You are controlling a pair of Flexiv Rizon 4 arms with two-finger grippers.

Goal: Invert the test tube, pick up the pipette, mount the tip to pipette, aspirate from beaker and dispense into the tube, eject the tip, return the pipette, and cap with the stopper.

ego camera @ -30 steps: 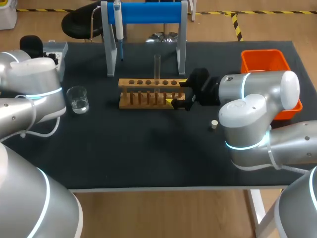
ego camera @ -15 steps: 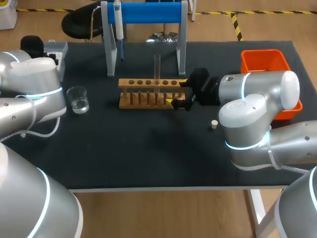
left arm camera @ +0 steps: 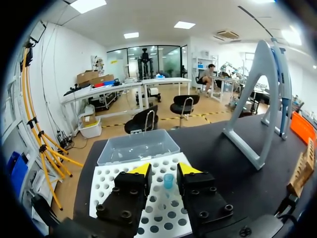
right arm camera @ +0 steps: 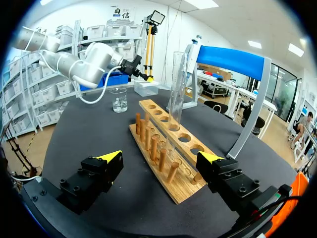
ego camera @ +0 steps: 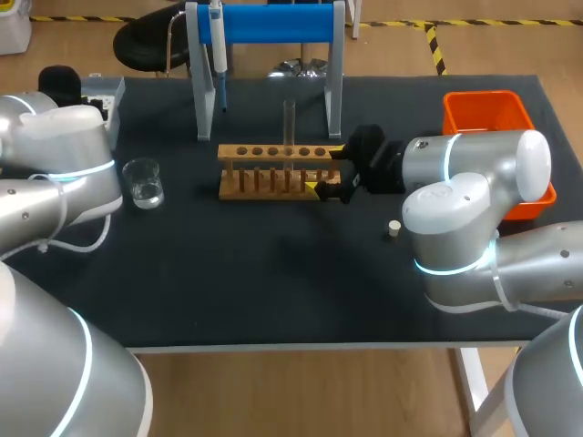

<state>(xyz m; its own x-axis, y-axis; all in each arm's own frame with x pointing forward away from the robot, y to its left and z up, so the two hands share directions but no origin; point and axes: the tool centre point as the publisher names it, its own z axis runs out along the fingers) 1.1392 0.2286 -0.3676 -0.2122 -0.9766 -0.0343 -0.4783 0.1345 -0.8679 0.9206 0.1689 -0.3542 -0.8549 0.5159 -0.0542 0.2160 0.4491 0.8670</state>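
Observation:
The clear test tube (ego camera: 289, 123) (right arm camera: 176, 89) stands upright in the wooden rack (ego camera: 273, 171) (right arm camera: 171, 151). My right gripper (ego camera: 326, 169) (right arm camera: 158, 159) is open wide at the rack's right end, one finger on each side of it. The pipette (ego camera: 219, 45) hangs on the blue stand (ego camera: 273, 23) (right arm camera: 233, 55). In the left wrist view my left gripper (left arm camera: 164, 169) is open low over the white tip rack (left arm camera: 148, 198), with a blue tip (left arm camera: 168, 180) between its fingers, untouched. The glass beaker (ego camera: 143, 182) (right arm camera: 119, 99) holds clear liquid. The small white stopper (ego camera: 393, 228) lies on the mat.
An orange bin (ego camera: 487, 114) sits at the right edge behind my right arm. A clear plastic box (left arm camera: 137, 145) lies just ahead of the tip rack. My left arm (ego camera: 64, 155) (right arm camera: 84, 67) fills the table's left side, beside the beaker.

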